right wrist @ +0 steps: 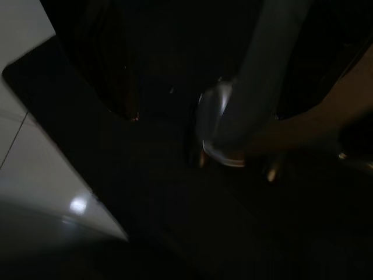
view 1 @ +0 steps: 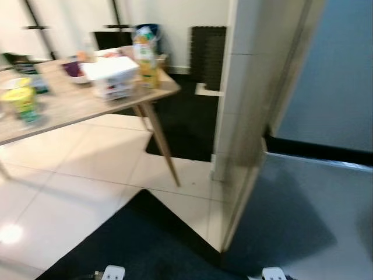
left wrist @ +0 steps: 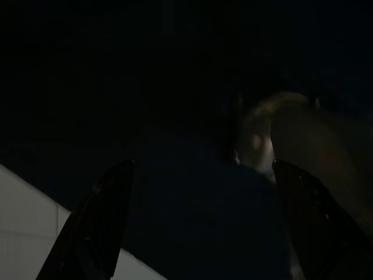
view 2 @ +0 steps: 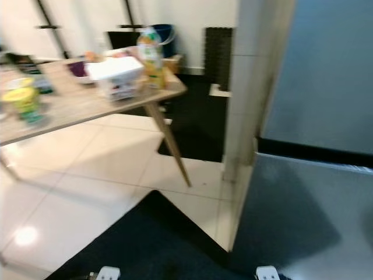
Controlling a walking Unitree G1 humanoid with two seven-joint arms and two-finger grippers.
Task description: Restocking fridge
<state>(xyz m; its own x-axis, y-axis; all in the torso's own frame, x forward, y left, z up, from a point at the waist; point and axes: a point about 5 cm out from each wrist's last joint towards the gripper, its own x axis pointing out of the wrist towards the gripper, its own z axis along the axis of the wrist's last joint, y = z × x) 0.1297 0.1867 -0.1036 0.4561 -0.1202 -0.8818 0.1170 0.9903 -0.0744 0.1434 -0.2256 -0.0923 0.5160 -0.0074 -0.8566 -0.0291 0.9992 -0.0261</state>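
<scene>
The grey fridge [view 1: 326, 81] stands shut at the right, its lower door [view 1: 315, 216] close in front of me. On the wooden table [view 1: 76, 106] at the left stand a juice carton [view 1: 145, 55], a white box [view 1: 112, 74], a yellow-lidded cup [view 1: 22, 102] and a purple bowl [view 1: 73, 68]. Both arms are moving low down. My left gripper [left wrist: 204, 224] is open over dark floor, nothing between its black fingers [left wrist: 99, 227]. In the dim right wrist view my right gripper [right wrist: 210, 93] also stands open and holds nothing.
A white tiled pillar [view 1: 247, 93] stands between the table and the fridge. The table's slanted leg [view 1: 163, 146] reaches onto the pale tile floor. A dark mat [view 1: 134, 245] lies under my feet [view 1: 113, 272]. A black radiator-like panel [view 1: 207, 55] leans at the back wall.
</scene>
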